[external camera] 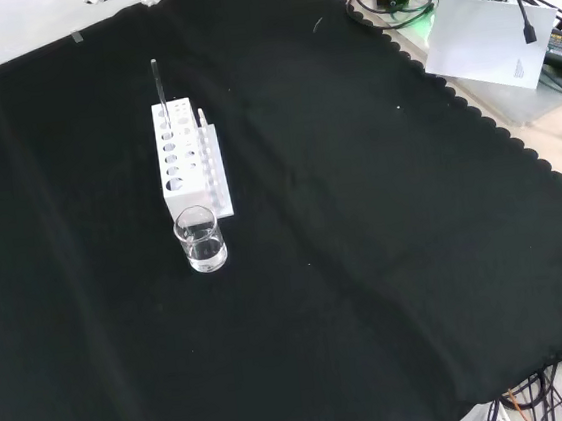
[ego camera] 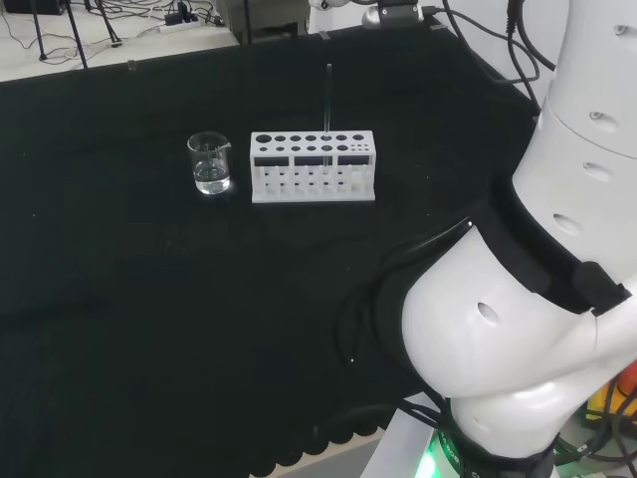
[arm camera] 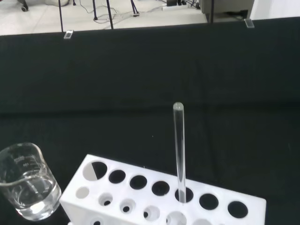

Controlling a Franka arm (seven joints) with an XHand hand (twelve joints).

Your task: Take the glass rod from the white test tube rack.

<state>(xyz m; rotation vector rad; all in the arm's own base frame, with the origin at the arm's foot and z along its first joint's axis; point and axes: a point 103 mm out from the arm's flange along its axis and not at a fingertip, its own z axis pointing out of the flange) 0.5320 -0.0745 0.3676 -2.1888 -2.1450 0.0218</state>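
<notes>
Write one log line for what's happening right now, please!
stage: before grasp | glass rod: upright in white test tube rack | beaker: beside rack, apart | rod: untouched

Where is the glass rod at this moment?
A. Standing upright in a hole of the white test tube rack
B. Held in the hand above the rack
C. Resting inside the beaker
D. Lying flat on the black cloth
A: the glass rod stands upright in a hole of the white test tube rack, with the beaker beside the rack.

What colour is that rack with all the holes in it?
The rack is white with dark round holes on top. The wrist view shows it best.
</notes>
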